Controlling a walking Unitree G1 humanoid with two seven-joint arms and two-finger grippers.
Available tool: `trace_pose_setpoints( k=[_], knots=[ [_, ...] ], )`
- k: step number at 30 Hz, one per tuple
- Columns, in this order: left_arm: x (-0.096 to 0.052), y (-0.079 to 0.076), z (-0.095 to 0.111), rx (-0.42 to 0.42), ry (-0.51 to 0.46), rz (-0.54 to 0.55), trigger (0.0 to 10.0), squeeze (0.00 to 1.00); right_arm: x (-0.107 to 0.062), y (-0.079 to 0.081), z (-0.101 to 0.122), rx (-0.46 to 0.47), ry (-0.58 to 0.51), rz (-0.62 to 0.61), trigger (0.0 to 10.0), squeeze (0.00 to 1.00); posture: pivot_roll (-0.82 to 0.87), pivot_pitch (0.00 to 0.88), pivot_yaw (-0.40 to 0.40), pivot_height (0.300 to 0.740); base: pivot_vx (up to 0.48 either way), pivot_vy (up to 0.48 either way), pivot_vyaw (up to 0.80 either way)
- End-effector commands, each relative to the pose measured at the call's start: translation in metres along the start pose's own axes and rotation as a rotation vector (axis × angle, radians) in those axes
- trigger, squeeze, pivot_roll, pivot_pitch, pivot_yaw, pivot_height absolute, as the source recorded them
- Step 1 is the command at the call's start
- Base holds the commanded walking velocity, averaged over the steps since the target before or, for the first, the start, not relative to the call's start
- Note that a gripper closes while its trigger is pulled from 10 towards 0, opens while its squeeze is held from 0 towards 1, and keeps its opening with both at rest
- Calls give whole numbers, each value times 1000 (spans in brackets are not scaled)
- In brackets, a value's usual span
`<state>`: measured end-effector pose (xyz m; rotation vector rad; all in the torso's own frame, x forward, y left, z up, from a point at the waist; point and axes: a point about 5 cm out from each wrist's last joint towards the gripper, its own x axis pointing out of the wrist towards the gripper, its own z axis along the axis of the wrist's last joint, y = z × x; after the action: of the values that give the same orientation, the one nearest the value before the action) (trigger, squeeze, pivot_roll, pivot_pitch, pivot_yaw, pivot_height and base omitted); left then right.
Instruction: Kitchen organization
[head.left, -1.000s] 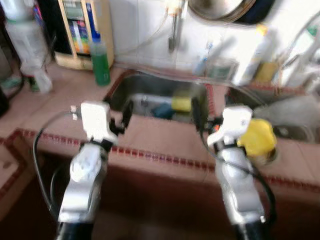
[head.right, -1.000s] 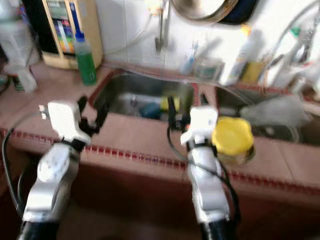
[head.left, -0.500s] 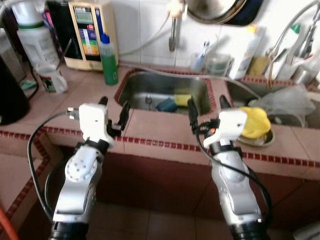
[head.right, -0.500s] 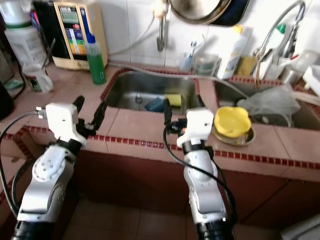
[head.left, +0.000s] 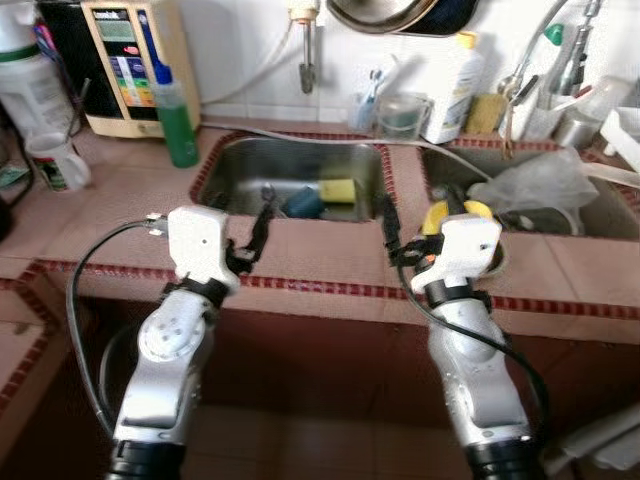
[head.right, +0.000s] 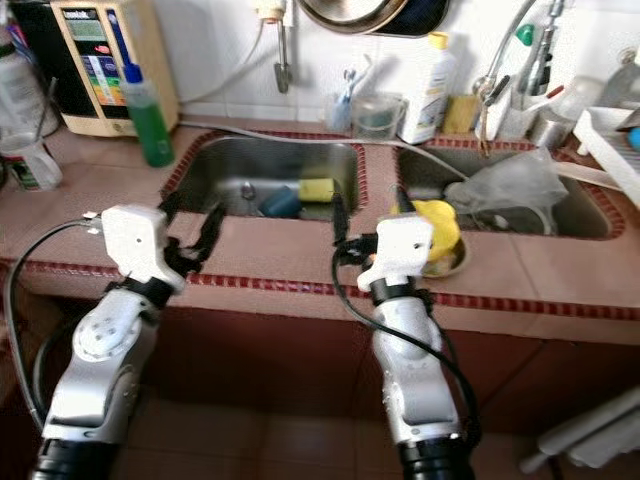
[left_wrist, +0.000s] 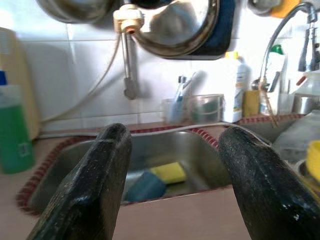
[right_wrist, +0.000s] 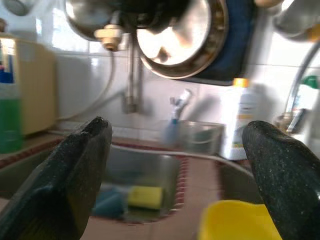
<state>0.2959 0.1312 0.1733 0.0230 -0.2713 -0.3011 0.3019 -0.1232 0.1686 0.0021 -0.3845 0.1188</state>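
Wrist views: left gripper (left_wrist: 172, 175) and right gripper (right_wrist: 180, 185) fingers spread wide, holding nothing.

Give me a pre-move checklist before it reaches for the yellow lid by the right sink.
1. Right hand open: ok, fingers spread wide in the right wrist view.
2. Left hand open and empty: ok.
3. Yellow lid in sight: ok, right beside the right hand, partly hidden by the wrist.
4. What the lid sits on: cannot tell, a round rim shows beneath it.
5. Plastic bag in the right sink clear of the lid: cannot tell.
6. Counter under both hands bare: ok.
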Motion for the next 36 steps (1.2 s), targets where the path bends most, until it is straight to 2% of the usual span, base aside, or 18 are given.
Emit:
trace_pose_setpoints(
  k=[1, 16, 20, 26, 27, 28, 34, 36],
  knots=[
    [-1, 7, 2, 16, 3, 11, 10000, 0, 2, 7, 2, 11, -5, 17, 10000, 0, -26, 20, -7, 740, 0, -472, 0],
    [1, 5, 1, 33, 12, -2, 10000, 0, 2, 9, 2, 14, -5, 19, 10000, 0, -28, 21, -4, 740, 0, -456, 0],
    [1, 3, 1, -16, 13, -21, 10000, 0, 1, 9, 0, 14, 4, 15, 10000, 0, -28, 21, -4, 740, 0, 0, 0],
    [1, -2, -1, 32, 27, -83, 10000, 0, 0, 9, -5, 32, 32, 22, 10000, 0, -28, 19, -4, 740, 0, 0, 0],
    [1, -2, -1, 31, 28, -85, 10000, 0, -1, 9, -5, 48, 36, 24, 10000, 545, -29, 20, -4, 740, 0, 0, 0],
    [1, -2, -1, 25, 28, -88, 10000, 0, -1, 10, -6, 72, 41, 32, 10000, 1000, -30, 18, -4, 740, 0, 0, 0],
    [2, -3, -2, 11, 31, -89, 10000, 0, -2, 10, -5, 71, 38, 36, 10000, 1000, -32, 16, -4, 740, 0, 0, 0],
    [3, -7, -2, 15, 38, -130, 10000, 0, -2, 10, -8, 59, 58, 20, 10000, 1000, -32, 11, -5, 740, 0, 0, 0]
  ],
)
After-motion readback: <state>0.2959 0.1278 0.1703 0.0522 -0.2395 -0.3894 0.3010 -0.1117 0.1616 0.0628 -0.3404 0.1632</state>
